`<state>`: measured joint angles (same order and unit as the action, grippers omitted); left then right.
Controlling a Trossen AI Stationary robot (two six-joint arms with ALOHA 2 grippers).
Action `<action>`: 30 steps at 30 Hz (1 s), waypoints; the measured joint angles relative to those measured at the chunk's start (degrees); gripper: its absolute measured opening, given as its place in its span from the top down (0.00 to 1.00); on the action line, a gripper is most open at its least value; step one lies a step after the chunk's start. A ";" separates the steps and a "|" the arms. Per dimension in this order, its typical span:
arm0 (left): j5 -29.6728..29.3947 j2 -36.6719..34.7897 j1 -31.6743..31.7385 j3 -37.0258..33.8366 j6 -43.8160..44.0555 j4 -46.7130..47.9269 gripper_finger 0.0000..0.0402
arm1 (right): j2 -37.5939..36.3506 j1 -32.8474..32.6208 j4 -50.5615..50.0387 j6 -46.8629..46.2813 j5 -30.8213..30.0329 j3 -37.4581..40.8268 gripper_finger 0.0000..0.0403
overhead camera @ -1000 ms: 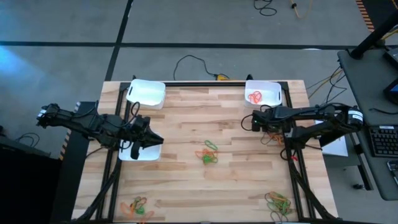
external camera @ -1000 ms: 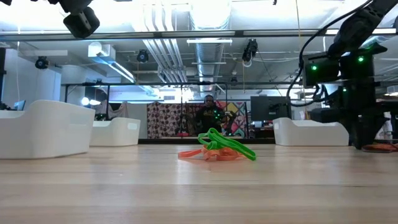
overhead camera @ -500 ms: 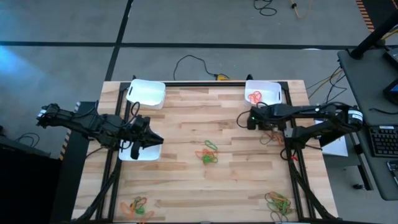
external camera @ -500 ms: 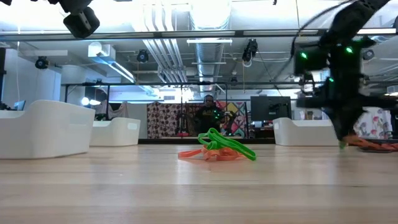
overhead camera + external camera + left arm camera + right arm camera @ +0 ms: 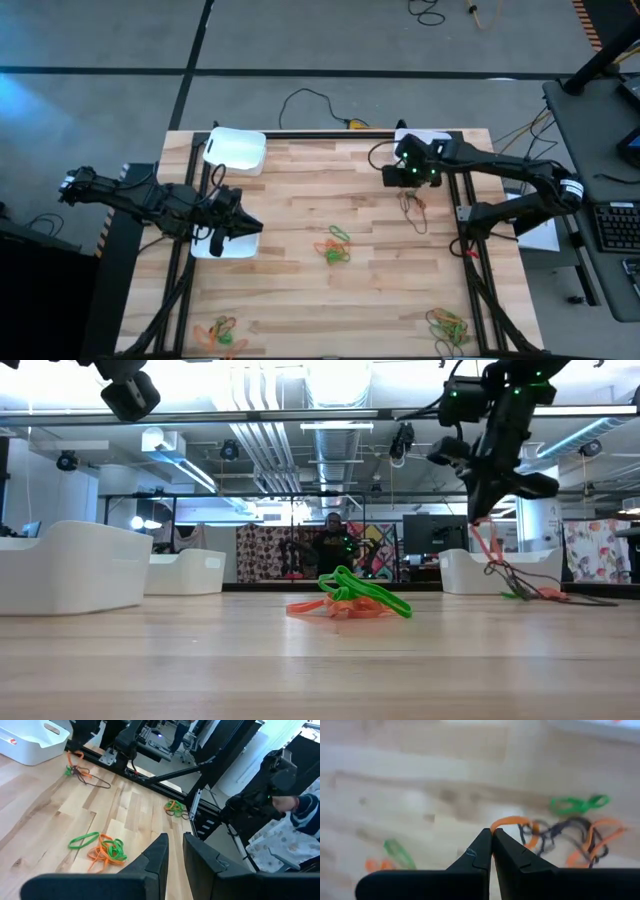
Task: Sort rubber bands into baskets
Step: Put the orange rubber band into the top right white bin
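right gripper: our right gripper (image 5: 478,520) is up off the table near the far right basket (image 5: 500,572), fingers pinched together on an orange rubber band (image 5: 512,821). In the right wrist view the orange loop comes straight out of the fingertips.

tangle under it: the orange band trails down into a mixed clump of dark, orange and green bands (image 5: 413,207) that lies on the wood just below and a bit toward the right of the gripper in the low view.

left gripper: our left gripper (image 5: 222,228) hangs over the near left basket (image 5: 240,246), fingers nearly together with a thin gap, and we can't see anything between them in the left wrist view.

middle pile: green and orange bands (image 5: 334,246) mid-table, well apart from both grippers.

front piles: one clump at the front left (image 5: 220,332), another at the front right (image 5: 447,326).

other basket: far left basket (image 5: 236,149) sits at the back edge.

table: light wood butcher-block top (image 5: 300,290).
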<state>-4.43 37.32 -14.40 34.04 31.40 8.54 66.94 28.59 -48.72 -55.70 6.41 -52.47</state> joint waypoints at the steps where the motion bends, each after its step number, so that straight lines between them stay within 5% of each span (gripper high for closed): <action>1: 0.03 0.00 0.09 0.00 0.02 0.00 0.89 | 0.00 0.25 -0.69 0.40 2.07 -0.02 0.98; 12: -0.56 1.54 8.37 0.04 1.84 -7.60 0.89 | -1.22 -8.10 3.59 6.44 24.35 0.13 0.98; 20: 6.45 4.90 19.75 3.58 -0.66 -8.44 0.89 | -4.81 -10.35 -5.71 5.99 13.35 0.18 0.98; 30: 11.45 12.64 23.53 12.45 -11.08 -6.57 0.89 | -8.34 -24.06 -4.32 1.36 18.97 -5.04 0.98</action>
<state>7.02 49.96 9.13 46.49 20.31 1.97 58.60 4.53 -53.04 -54.34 25.38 -57.51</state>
